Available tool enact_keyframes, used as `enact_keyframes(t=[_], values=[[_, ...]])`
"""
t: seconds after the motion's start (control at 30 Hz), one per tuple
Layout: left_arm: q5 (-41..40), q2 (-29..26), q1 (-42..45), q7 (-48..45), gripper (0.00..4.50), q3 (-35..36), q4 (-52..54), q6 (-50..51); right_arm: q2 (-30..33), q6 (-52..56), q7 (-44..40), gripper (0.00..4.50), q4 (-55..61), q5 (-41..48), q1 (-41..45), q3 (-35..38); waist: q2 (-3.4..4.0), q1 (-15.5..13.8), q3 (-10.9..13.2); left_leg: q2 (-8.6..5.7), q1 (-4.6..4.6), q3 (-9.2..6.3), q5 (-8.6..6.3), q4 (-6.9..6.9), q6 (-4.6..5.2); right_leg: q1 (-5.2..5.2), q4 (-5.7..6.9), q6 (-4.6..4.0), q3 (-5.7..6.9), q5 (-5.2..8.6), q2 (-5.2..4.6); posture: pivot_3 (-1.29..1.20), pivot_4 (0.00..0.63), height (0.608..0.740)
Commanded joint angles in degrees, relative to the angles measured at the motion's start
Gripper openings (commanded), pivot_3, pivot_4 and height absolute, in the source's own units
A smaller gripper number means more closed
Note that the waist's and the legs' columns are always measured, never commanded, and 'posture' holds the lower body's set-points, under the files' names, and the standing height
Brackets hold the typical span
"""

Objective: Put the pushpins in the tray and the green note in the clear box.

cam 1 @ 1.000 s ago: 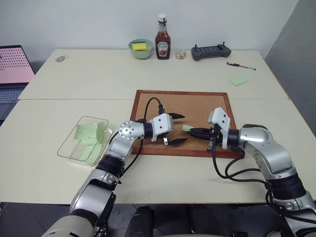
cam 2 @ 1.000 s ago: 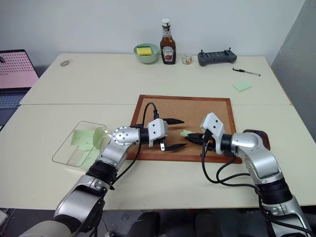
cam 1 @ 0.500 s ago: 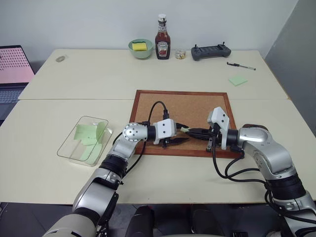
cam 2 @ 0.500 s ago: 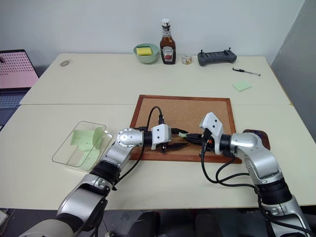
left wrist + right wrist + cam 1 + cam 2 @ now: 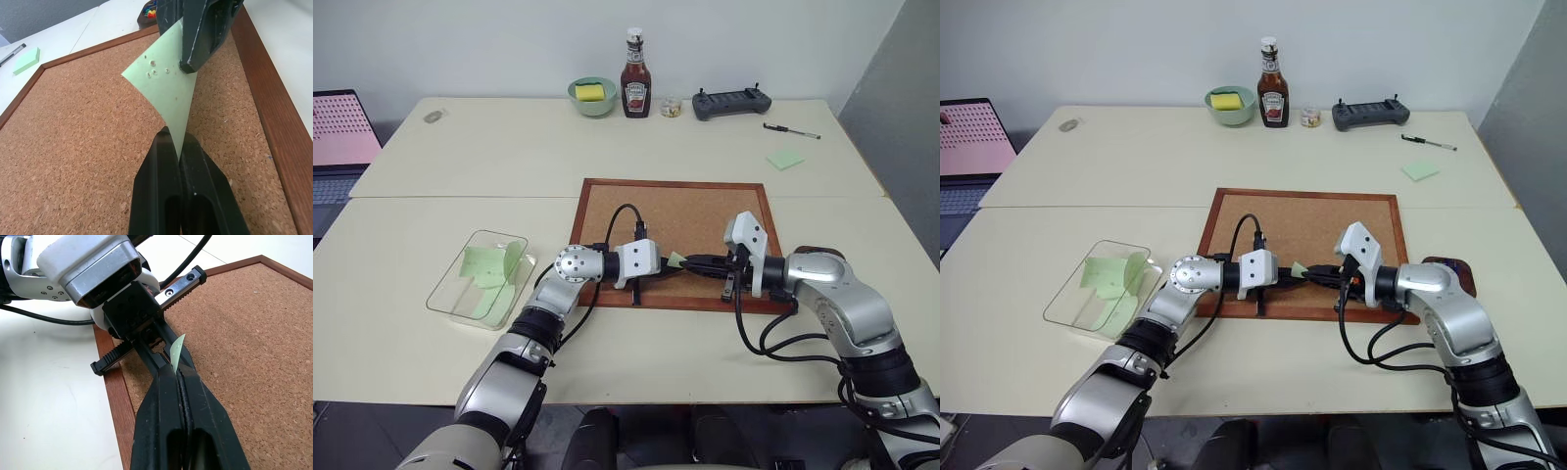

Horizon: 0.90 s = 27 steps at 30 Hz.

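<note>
A second ago the left claw [image 5: 177, 147] gaped; now it has clamped shut on the green note [image 5: 164, 85], which the right claw [image 5: 175, 373] also pinches closed above the corkboard [image 5: 695, 211]. A handover toward the clear box [image 5: 445, 286] looks likely.

Ketchup bottle [image 5: 635, 88], green bowl [image 5: 592, 96], controller [image 5: 731, 103] and pen [image 5: 792, 131] line the far edge

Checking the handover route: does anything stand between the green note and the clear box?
The left arm does. The green note is pinched by both grippers over the corkboard; the left gripper and arm lie between it and the clear box.
</note>
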State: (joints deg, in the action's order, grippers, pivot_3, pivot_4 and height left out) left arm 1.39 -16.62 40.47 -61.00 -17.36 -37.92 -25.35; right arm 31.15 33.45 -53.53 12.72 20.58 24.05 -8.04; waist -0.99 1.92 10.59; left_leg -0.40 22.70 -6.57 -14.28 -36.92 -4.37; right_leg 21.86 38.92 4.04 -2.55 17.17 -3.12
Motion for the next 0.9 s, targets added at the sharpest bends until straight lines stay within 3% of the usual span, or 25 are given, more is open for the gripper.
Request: enact_keyframes(t=[0.03,0.13,0.23,0.6,0.77,0.83,0.9], values=[[-0.7,0.2,0.8,-0.3,0.01,0.5,0.8,-0.4,0.3,0.1,-0.7,0.0,2.6,1.6,0.9,0.5,0.0,0.0,0.0,0.0,0.0,0.0,0.0,0.0,0.0,0.0,0.0,0.0,0.0,0.0,0.0,0.0,0.15,0.74],[-0.8,0.2,0.7,-0.4,0.01,0.6,0.9,-0.2,0.6,0.7,-1.2,0.0,2.7,2.2,0.9,0.4,0.0,0.0,0.0,0.0,0.0,0.0,0.0,0.0,0.0,0.0,0.0,0.0,0.0,0.0,0.0,0.0,0.15,0.74],[-0.9,0.0,0.5,-0.4,0.0,0.8,1.1,-0.1,0.8,1.0,-1.8,0.49,2.8,2.9,1.0,0.5,0.0,0.0,0.0,0.0,0.0,0.0,0.0,0.0,0.0,0.0,0.0,0.0,0.0,0.0,0.0,0.0,0.15,0.74],[-1.4,-1.3,-0.8,0.0,0.0,1.6,3.2,1.7,4.7,0.0,-4.3,2.83,3.5,2.9,1.5,1.4,0.0,0.0,0.0,0.0,0.0,0.0,0.0,-0.01,0.0,0.0,0.01,0.0,0.0,0.0,0.0,0.0,0.15,0.74],[-3.1,-6.3,-4.6,0.3,0.0,4.3,14.4,7.9,7.6,-3.0,-4.6,3.96,2.9,1.9,2.0,2.7,0.0,0.3,0.0,0.02,0.0,0.0,0.0,0.0,0.0,0.02,0.04,0.0,0.0,0.0,0.01,0.0,0.15,0.74],[-4.7,-9.2,-6.8,0.9,0.0,6.4,21.5,12.8,8.0,-4.4,-4.8,4.25,2.6,1.7,2.3,2.9,0.0,0.5,0.0,0.03,0.07,0.01,0.0,0.0,0.0,0.12,0.07,0.0,-0.03,0.0,0.01,0.0,0.15,0.74],[-6.4,-12.3,-9.1,1.9,0.0,8.9,29.2,18.7,7.7,-5.6,-4.9,4.25,2.4,1.9,2.7,2.9,0.0,0.7,0.0,0.05,0.09,-0.02,0.0,0.0,0.0,0.16,0.09,0.0,-0.01,0.0,0.02,0.0,0.15,0.74]])
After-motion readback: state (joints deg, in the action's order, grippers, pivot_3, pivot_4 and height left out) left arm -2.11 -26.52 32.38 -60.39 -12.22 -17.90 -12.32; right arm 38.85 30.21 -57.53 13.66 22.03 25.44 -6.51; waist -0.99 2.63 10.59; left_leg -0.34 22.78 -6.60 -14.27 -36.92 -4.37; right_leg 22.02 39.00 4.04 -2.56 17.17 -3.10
